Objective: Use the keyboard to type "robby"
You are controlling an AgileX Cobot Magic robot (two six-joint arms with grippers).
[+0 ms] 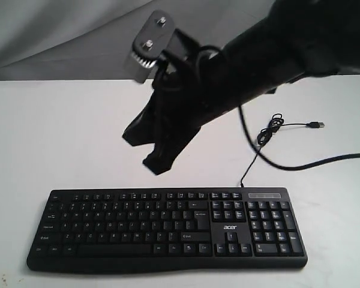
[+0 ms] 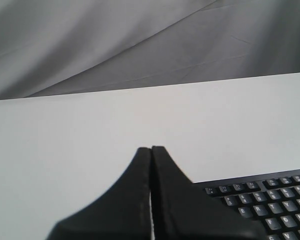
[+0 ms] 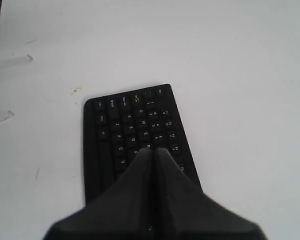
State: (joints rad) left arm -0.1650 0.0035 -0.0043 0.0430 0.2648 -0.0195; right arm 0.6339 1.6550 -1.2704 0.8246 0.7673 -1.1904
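Observation:
The black keyboard (image 1: 168,231) with white legends and an "acer" logo lies flat along the front of the white table (image 1: 54,138). My right gripper (image 1: 155,168) reaches in from the upper right and hangs in the air above the keyboard's upper left-centre part, apart from the keys. In the right wrist view the right gripper (image 3: 153,149) is shut and empty, its tip lined up near the R key of the keyboard (image 3: 135,125). My left gripper (image 2: 151,148) is shut and empty, with the keyboard's (image 2: 270,200) function-row corner beside it. The exterior view does not show it.
The keyboard's thin black cable (image 1: 270,129) loops on the table behind the number pad and ends in a loose USB plug (image 1: 315,125). A thicker black arm cable (image 1: 312,165) hangs across the right side. Grey cloth (image 1: 60,36) backs the table.

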